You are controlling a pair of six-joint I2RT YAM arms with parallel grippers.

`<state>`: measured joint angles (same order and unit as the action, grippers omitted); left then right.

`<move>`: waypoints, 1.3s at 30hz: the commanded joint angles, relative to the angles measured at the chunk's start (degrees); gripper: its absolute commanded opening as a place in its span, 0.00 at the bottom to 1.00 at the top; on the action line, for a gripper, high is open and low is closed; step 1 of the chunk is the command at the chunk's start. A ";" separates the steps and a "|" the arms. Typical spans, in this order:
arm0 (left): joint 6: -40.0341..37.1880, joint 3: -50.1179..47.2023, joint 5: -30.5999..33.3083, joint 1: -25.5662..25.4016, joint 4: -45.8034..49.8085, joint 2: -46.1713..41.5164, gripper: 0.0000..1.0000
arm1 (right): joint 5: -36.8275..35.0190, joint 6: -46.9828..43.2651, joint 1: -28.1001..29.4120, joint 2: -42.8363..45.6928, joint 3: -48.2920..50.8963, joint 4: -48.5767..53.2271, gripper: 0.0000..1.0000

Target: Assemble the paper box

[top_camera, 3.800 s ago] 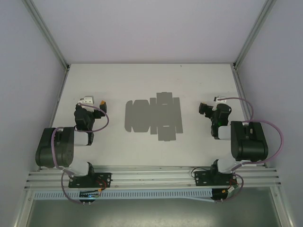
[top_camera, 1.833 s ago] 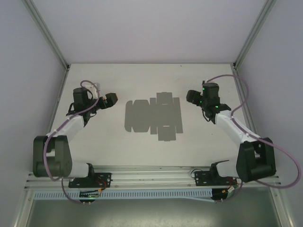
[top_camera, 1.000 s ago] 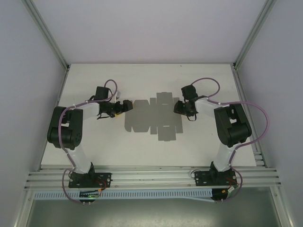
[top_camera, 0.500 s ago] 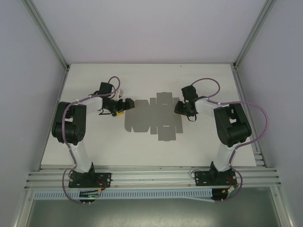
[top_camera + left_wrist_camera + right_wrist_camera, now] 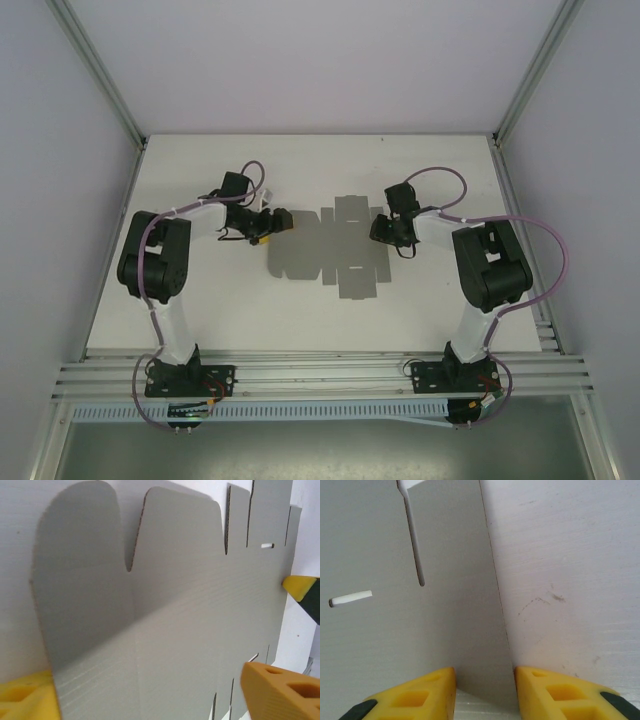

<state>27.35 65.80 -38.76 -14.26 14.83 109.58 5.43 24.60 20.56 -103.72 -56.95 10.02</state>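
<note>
The paper box [image 5: 325,252] is a flat grey die-cut sheet with flaps and slots, lying mid-table. My left gripper [image 5: 277,222] sits at its left end, open. In the left wrist view the sheet [image 5: 165,620] spreads out ahead of the left gripper [image 5: 150,700], whose yellow fingers [image 5: 277,692] stand wide apart low in the view. My right gripper [image 5: 381,231] is at the sheet's right edge, part shut. In the right wrist view the sheet's edge [image 5: 395,580] runs into the gap between the jaws of the right gripper [image 5: 484,692]. A yellow fingertip [image 5: 299,586] of the right gripper shows beyond the sheet's far edge.
The white table [image 5: 200,300] has bare room in front of and behind the sheet. Pale enclosure walls and aluminium posts [image 5: 95,70] border it on three sides. A metal rail [image 5: 320,372] carrying both arm bases runs along the near edge.
Both arms unfolded from beside their bases and reached in to the sheet's two ends. In the last half second the left gripper closed in on the left flaps; the right barely moved.
</note>
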 commanded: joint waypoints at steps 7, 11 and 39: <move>3.08 -2.81 -14.20 -3.12 -11.20 -11.04 0.39 | 8.01 1.65 0.97 -2.38 5.71 -9.39 0.37; 3.61 -3.74 -15.08 -3.12 -13.99 -11.33 0.15 | 11.27 2.20 0.37 -0.23 7.17 -12.76 0.37; 3.03 -11.92 -17.20 -3.10 -27.72 -39.22 0.00 | 51.96 5.84 -20.12 42.76 23.17 -26.03 0.58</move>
<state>30.92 55.68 -56.75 -17.21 -10.50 71.92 50.96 28.01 0.69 -62.65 -35.38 -12.03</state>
